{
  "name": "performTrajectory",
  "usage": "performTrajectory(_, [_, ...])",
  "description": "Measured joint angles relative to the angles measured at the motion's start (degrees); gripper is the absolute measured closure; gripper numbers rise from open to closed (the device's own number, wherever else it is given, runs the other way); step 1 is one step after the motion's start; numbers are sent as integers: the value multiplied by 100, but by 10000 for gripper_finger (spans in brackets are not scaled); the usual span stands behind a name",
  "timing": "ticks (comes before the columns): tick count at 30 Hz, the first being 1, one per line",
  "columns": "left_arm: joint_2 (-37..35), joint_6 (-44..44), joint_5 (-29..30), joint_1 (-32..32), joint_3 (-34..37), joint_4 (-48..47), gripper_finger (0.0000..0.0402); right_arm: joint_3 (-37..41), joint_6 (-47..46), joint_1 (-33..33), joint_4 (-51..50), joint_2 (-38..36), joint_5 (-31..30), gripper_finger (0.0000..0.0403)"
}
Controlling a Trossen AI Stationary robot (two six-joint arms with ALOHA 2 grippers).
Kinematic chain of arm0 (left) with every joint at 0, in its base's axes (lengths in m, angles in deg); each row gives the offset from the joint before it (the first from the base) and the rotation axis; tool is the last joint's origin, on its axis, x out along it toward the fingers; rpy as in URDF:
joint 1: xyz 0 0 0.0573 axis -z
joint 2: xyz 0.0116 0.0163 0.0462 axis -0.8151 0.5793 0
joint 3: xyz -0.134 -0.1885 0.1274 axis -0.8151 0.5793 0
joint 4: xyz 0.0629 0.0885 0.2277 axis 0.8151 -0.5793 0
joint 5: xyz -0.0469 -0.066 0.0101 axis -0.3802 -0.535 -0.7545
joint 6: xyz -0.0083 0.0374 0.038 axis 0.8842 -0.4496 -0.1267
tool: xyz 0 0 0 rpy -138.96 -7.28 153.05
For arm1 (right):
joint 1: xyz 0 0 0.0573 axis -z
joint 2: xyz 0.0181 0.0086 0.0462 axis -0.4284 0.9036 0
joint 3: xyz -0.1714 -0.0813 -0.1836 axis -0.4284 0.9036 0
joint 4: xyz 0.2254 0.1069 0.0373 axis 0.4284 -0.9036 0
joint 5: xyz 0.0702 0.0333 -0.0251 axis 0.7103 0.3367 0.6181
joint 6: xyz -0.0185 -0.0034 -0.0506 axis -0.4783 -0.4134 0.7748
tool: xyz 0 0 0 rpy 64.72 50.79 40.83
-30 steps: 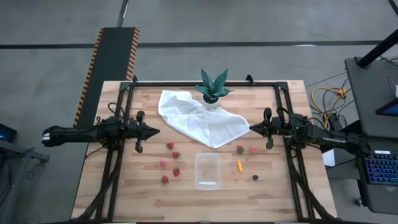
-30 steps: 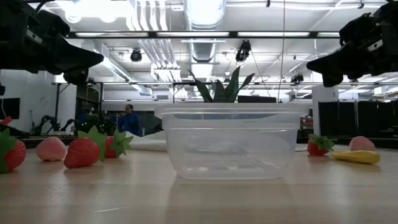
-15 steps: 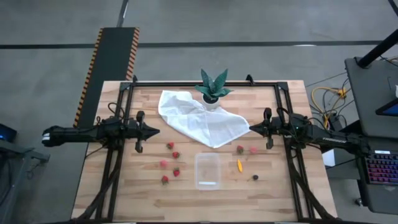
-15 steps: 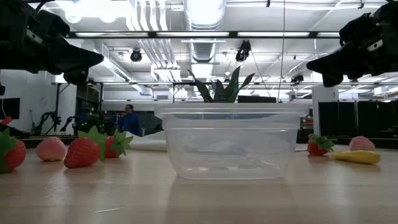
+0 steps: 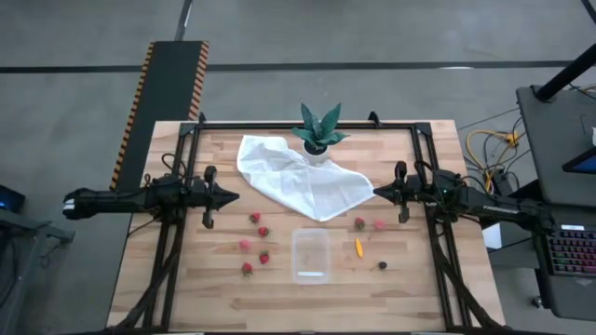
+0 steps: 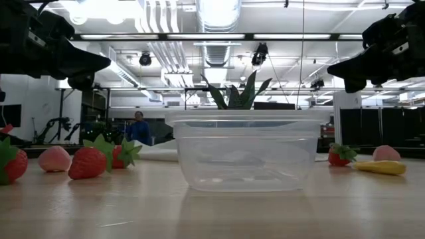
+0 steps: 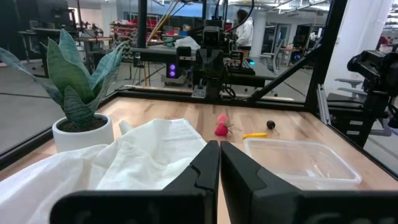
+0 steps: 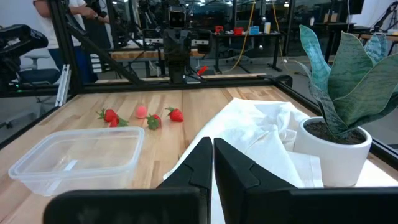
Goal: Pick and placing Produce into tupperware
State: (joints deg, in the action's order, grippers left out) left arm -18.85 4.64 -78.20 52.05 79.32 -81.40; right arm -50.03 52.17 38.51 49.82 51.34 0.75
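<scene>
The clear tupperware [image 5: 310, 253] sits empty near the tabletop's [image 5: 214, 298] front-middle, produce [image 5: 255, 218] scattered either side with open wood around. Left gripper [image 5: 233, 196] and right gripper [image 5: 377, 193] hover apart, fingers pressed together.

bright, even light from ceiling strips [image 6: 219, 36] above the counter [image 6: 212, 212]; soft, faint shadows. low view: near counter blurred, strips glare. wrist views sharp, backgrounds softer.
</scene>
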Motion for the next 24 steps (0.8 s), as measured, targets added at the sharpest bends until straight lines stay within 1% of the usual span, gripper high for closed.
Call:
performTrajectory(4, [-2,-64,0,0,0,2,402,0,0,0,0,2,-2,394])
performTrajectory(8, [-2,-781,1,0,0,25,402,1,0,1,0,1,-2,394])
performTrajectory(14, [-2,-836,2,-1,0,24,402,0,69,1,1,2,-1,394])
performTrajectory(17, [0,-841,2,0,-1,24,402,2,681,2,0,2,-2,394])
performTrajectory(19, [0,-843,2,0,0,24,402,2,919,0,0,2,-2,394])
performTrajectory(21, [0,-844,2,-1,-1,24,402,1,927,1,0,1,-1,394])
performTrajectory(24, [0,-844,0,-2,0,24,402,0,650,2,0,1,-1,394])
